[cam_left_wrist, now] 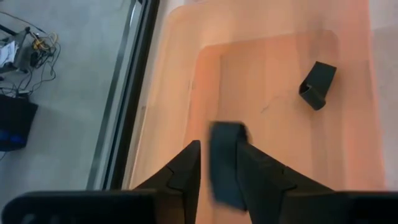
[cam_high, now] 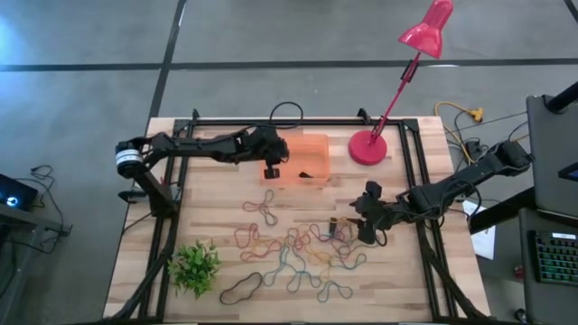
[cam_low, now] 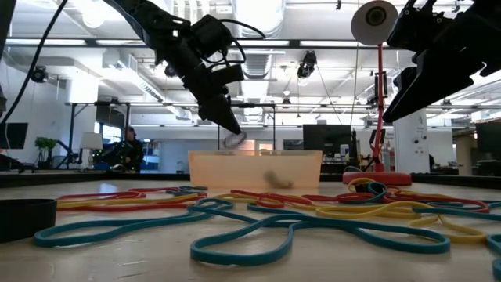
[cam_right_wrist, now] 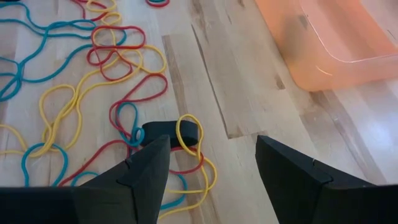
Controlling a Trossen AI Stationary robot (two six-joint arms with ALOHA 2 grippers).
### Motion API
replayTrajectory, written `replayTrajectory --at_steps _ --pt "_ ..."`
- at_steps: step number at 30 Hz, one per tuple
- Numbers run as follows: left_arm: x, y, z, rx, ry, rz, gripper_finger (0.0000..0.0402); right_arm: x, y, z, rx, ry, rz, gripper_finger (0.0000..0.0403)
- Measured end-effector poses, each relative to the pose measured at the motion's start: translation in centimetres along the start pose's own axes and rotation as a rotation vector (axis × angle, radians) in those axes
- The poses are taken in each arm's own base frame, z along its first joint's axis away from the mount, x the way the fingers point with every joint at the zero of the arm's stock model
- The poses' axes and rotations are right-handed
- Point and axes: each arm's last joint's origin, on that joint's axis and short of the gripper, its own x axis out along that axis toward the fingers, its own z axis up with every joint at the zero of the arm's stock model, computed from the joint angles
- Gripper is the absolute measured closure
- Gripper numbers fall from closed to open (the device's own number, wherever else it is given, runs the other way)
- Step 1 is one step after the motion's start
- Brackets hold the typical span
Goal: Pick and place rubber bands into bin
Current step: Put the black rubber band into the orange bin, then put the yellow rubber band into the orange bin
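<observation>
The rubber bands lie tangled on the wood in red, yellow, blue and green, and they fill the foreground of the low view. The orange bin sits at the far middle of the table, with one dark band on its floor. My left gripper hovers over the bin's left part, opening to let a dark band go. My right gripper hangs open above the right end of the pile. Its fingers stand either side of a yellow loop and a black band without touching them. My left gripper has a dark rubber band loose between its two opening fingers, coming from above and pointing down into the bin. The band is dropping and sticks out below the fingertips, above the bin's floor. It looks blurred.
A red desk lamp stands with its round base right of the bin. A small green plant sits at the near left. A black loop lies near the front edge. A dark metal frame borders the table.
</observation>
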Motion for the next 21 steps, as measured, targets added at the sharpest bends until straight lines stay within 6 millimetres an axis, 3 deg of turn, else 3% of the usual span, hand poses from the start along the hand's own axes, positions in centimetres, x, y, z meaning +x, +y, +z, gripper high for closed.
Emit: replayTrajectory --at_steps 10,16,21 --pt "-0.3 -0.3 -0.1 -0.063 0.048 0.023 0.0312 0.0 0.0 0.0 0.021 0.000 0.002 0.0179" --pt "-2.9 -1.9 -0.2 -0.050 0.115 -0.220 0.0312 0.9 0.5 0.0 -0.011 -0.019 0.032 0.0179" --pt "-6.1 -3.7 -0.2 -0.066 0.150 -0.383 0.0312 2.4 1.4 -0.2 -0.181 -0.013 0.078 0.0179"
